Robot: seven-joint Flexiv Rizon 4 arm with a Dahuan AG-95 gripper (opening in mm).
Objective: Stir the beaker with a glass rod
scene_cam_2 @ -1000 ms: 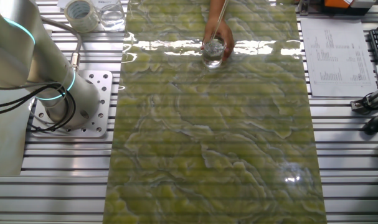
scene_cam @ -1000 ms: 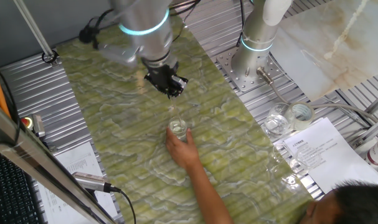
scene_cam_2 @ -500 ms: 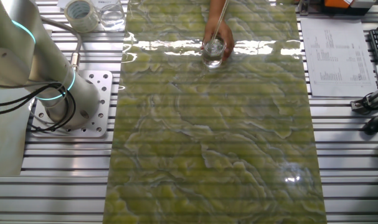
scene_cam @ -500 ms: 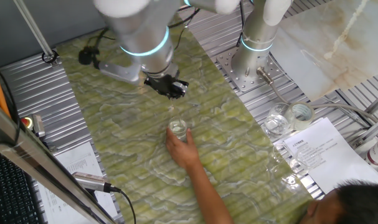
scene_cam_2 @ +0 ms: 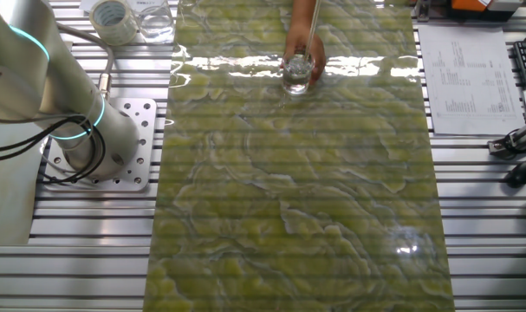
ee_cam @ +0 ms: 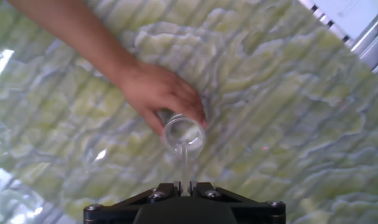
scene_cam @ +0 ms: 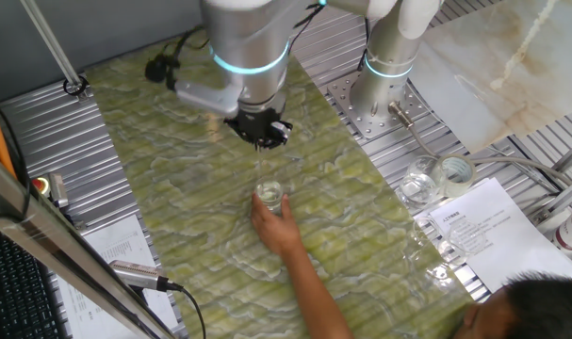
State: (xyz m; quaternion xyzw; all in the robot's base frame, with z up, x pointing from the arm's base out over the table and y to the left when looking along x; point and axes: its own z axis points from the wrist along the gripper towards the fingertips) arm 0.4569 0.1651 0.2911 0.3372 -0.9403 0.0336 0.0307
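Observation:
The small clear beaker (scene_cam: 269, 197) stands on the green marbled mat, steadied by a person's hand (scene_cam: 278, 226). It also shows in the other fixed view (scene_cam_2: 297, 73) and in the hand view (ee_cam: 183, 135). My gripper (scene_cam: 263, 135) hangs above and behind it, shut on the thin glass rod (ee_cam: 185, 163). The rod runs down from the jaws with its lower end inside the beaker. In the other fixed view the rod (scene_cam_2: 312, 26) rises out of the top edge, and the gripper is out of frame.
The person's forearm (scene_cam: 314, 287) reaches in from the front. Larger glass jars (scene_cam: 419, 185) and a tape roll (scene_cam: 453, 171) sit at the right on the metal table beside printed papers (scene_cam: 479, 231). The arm's base (scene_cam: 384, 89) stands behind.
The gripper has turned a little in place above the beaker and the rod's lean has shifted inside it. The hand and beaker have stayed in place.

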